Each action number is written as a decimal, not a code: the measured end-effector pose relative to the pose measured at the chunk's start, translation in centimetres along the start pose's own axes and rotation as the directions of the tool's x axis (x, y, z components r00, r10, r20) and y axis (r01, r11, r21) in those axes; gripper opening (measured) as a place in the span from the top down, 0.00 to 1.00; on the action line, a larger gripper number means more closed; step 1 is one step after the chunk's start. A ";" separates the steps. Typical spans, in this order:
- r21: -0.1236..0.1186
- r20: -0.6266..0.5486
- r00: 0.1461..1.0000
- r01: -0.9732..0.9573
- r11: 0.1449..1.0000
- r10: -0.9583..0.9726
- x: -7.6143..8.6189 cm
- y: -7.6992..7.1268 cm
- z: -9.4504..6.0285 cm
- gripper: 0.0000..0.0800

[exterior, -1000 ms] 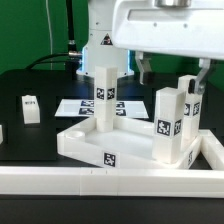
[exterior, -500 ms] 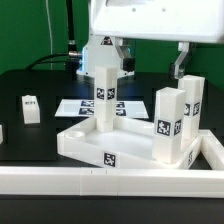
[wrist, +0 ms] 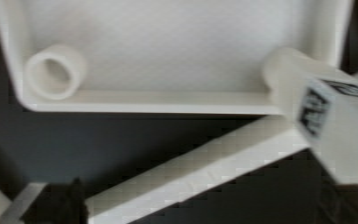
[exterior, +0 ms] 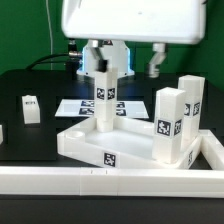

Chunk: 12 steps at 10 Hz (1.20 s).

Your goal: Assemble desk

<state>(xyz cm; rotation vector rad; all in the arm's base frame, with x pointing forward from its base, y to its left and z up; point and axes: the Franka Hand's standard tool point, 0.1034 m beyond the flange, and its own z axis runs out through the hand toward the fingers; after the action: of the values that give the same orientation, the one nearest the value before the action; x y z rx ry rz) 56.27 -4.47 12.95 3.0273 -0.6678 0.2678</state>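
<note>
The desk slab (exterior: 110,148) lies rim-up in the middle of the table. Three white tagged legs stand upright in its corners: one at the back left (exterior: 104,96), one at the front right (exterior: 168,126), one at the back right (exterior: 190,104). A fourth leg (exterior: 30,108) lies loose on the table at the exterior view's left. My gripper (exterior: 126,60) hangs open and empty above the rail in front of the slab, touching nothing. The wrist view shows the slab (wrist: 176,55), an empty round corner socket (wrist: 55,75), one tagged leg (wrist: 329,112) and a dark fingertip (wrist: 30,203).
The marker board (exterior: 78,105) lies flat behind the slab. A long white rail (exterior: 110,182) runs along the table's front and turns back at the exterior view's right; it also shows in the wrist view (wrist: 194,170).
My gripper and arm have moved steadily toward the exterior view's left, from in front of the right-hand legs to in front of the back left leg. The desk parts have not moved.
</note>
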 end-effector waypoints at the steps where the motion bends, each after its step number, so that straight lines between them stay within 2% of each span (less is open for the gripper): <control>1: -0.015 -0.013 1.000 0.019 1.000 -0.019 -0.1 2.3 1.2 0.19; 2: -0.024 -0.013 1.000 0.018 1.000 -0.018 0.1 3.0 1.8 0.19; 5: -0.025 -0.010 1.000 0.022 0.999 -0.022 0.0 2.7 1.9 0.19; 6: -0.028 -0.023 0.996 0.089 0.996 -0.090 0.1 3.2 1.9 0.19; 7: -0.039 -0.042 0.983 0.177 0.983 -0.179 -0.2 4.9 2.2 0.19; 9: -0.087 -0.067 0.938 0.333 0.939 -0.340 -1.1 10.1 3.1 0.19; 10: -0.100 -0.061 0.928 0.362 0.927 -0.369 -1.3 11.8 3.4 0.19; 11: -0.106 -0.056 0.929 0.360 0.927 -0.367 -1.2 13.1 3.5 0.19; 12: -0.097 -0.039 0.934 0.349 0.932 -0.354 -1.4 13.1 3.6 0.19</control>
<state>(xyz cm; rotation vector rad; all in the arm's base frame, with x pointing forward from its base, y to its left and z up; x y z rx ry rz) 50.13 -16.02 9.10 2.9661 -0.1200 0.2971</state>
